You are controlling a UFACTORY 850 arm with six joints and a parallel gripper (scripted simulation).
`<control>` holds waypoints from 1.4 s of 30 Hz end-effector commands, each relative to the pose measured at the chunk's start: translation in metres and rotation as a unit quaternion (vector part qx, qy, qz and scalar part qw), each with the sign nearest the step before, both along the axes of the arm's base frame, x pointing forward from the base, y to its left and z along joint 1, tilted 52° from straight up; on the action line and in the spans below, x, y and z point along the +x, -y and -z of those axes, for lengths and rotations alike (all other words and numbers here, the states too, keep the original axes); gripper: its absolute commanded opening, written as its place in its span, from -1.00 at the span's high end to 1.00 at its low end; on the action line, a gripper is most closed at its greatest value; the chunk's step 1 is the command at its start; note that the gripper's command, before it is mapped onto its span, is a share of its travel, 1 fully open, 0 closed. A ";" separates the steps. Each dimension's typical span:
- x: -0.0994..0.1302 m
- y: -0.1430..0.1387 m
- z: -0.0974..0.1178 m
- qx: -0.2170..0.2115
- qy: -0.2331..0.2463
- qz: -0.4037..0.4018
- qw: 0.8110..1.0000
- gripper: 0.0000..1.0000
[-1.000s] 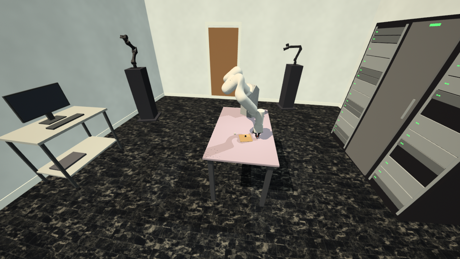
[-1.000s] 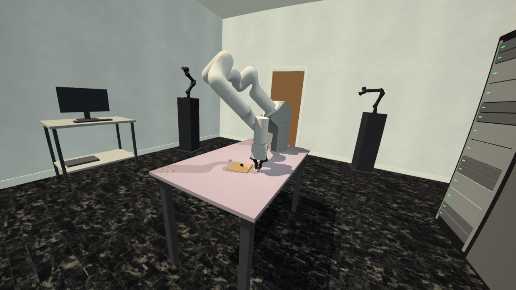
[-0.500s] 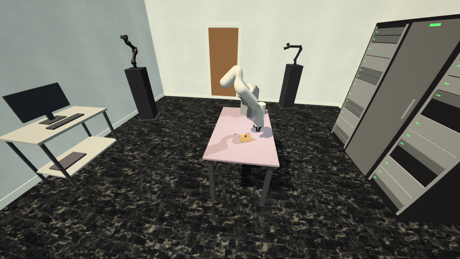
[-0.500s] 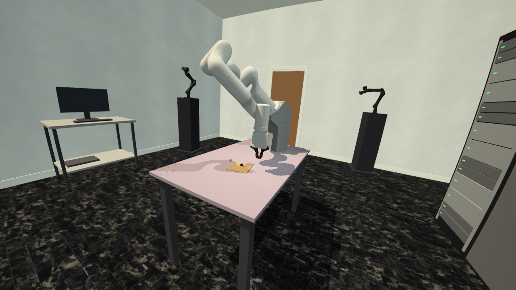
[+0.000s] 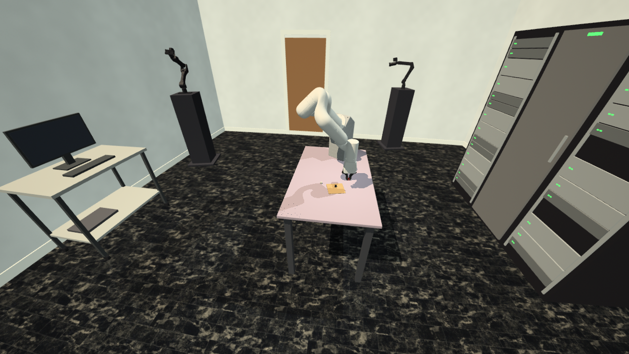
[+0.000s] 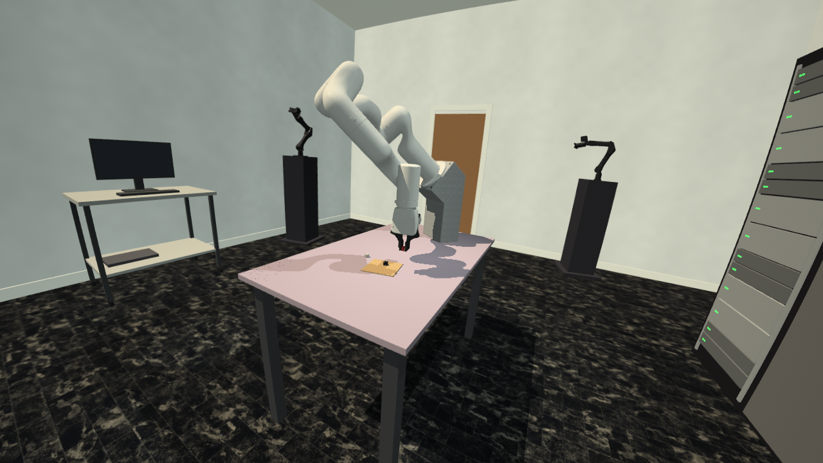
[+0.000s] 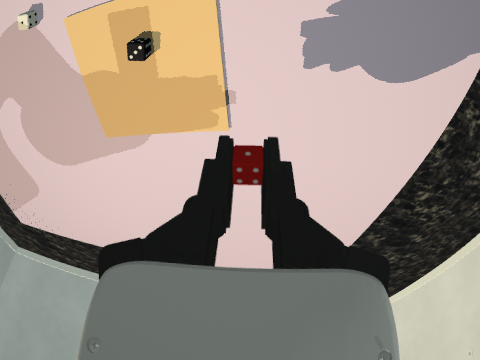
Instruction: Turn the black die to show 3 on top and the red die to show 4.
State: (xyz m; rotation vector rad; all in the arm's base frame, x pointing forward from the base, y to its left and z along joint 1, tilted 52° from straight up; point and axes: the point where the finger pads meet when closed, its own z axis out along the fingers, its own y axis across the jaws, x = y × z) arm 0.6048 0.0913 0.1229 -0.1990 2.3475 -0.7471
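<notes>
My gripper (image 5: 348,178) (image 6: 404,248) (image 7: 248,156) is shut on the red die (image 7: 248,165) and holds it above the table, off the mat. In the wrist view, the red die's palm-side face shows four pips and the side facing the camera shows one. The black die (image 5: 335,186) (image 6: 385,263) (image 7: 139,49) rests on the orange mat (image 5: 331,191) (image 6: 377,271) (image 7: 175,110); its face that looks like the top shows three pips. The white die (image 5: 321,183) (image 6: 367,254) (image 7: 28,20) sits on the table beside the mat, apparently with one pip on top.
The pink table (image 5: 325,211) (image 6: 345,305) (image 7: 325,200) carries the mat and the arm's base (image 6: 445,213). Arm shadows cross the table and part of the mat. A desk with a monitor, two pedestals with small arms and a server rack stand away from the table.
</notes>
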 end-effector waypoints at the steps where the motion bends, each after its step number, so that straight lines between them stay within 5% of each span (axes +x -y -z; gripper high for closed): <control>1: 0.001 0.033 -0.030 0.017 0.011 0.013 1.000 0.78; 6: -0.003 0.073 -0.061 0.033 0.025 0.030 0.999 0.78; 21: -0.003 0.075 -0.062 0.033 0.026 0.031 0.999 0.78; 42: 0.041 0.105 -0.021 0.034 0.025 0.031 0.999 0.78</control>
